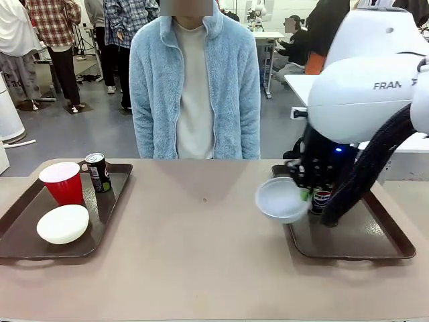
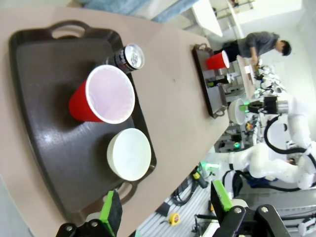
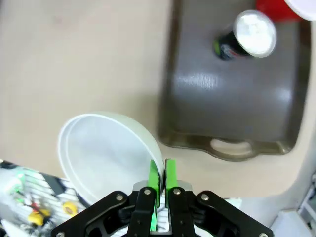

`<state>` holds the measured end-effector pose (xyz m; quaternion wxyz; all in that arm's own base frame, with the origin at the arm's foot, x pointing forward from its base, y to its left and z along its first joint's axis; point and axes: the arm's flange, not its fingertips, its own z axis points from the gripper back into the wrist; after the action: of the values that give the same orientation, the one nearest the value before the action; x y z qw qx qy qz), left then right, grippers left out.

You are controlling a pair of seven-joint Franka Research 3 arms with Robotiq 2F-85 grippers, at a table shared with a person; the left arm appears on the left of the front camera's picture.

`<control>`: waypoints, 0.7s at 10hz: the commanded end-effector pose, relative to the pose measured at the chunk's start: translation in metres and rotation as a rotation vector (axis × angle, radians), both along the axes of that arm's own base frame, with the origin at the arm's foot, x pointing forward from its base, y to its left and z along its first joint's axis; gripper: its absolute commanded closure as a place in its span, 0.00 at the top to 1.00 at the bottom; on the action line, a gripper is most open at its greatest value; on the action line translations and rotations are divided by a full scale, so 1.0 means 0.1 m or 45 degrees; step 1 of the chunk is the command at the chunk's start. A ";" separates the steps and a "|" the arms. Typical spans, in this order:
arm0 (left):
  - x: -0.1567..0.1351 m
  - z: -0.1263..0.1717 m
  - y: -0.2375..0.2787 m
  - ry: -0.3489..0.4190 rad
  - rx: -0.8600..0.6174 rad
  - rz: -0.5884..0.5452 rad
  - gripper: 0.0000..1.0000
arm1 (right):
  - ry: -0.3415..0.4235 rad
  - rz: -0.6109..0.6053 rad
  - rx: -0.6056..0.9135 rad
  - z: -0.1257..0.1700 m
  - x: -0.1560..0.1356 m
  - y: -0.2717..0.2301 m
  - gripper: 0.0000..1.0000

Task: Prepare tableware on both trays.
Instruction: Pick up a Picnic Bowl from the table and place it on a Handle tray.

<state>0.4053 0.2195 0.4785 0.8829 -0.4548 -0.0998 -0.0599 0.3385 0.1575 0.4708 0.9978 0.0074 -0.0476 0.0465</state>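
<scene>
My right gripper (image 3: 161,169) is shut on the rim of a white bowl (image 3: 106,153), holding the bowl (image 1: 281,200) tilted above the table at the left edge of the right tray (image 1: 365,243). On that tray (image 3: 232,98) stand a dark can (image 3: 247,34) and a red cup (image 3: 276,9). The left tray (image 1: 20,248) carries a red cup (image 1: 62,182), a can (image 1: 98,172) and a white bowl (image 1: 62,223). My left gripper (image 2: 166,207) hangs open high off to the side of that tray (image 2: 39,74), not over its red cup (image 2: 106,94), can (image 2: 129,57) and bowl (image 2: 129,154).
A person in a light blue fleece jacket (image 1: 194,80) stands at the far side of the table, hands out of sight. Bare tabletop (image 1: 201,228) lies between the two trays. Other people and tables are farther back.
</scene>
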 end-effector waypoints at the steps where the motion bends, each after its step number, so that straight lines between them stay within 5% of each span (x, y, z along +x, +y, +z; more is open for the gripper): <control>1: -0.02 0.01 -0.02 -0.002 0.000 0.019 0.95 | 0.060 0.065 -0.080 -0.08 0.05 -0.49 0.08; 6: -0.02 0.01 -0.02 -0.002 0.000 0.019 0.95 | 0.062 -0.120 -0.049 -0.13 0.13 -1.22 0.08; 7: -0.02 0.01 -0.02 -0.002 0.000 0.019 0.95 | 0.085 -0.038 -0.011 -0.13 0.16 -1.22 0.08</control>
<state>0.4054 0.2194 0.4785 0.8829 -0.4549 -0.0997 -0.0599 0.3552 0.0287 0.4589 0.9997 0.0048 -0.0154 0.0195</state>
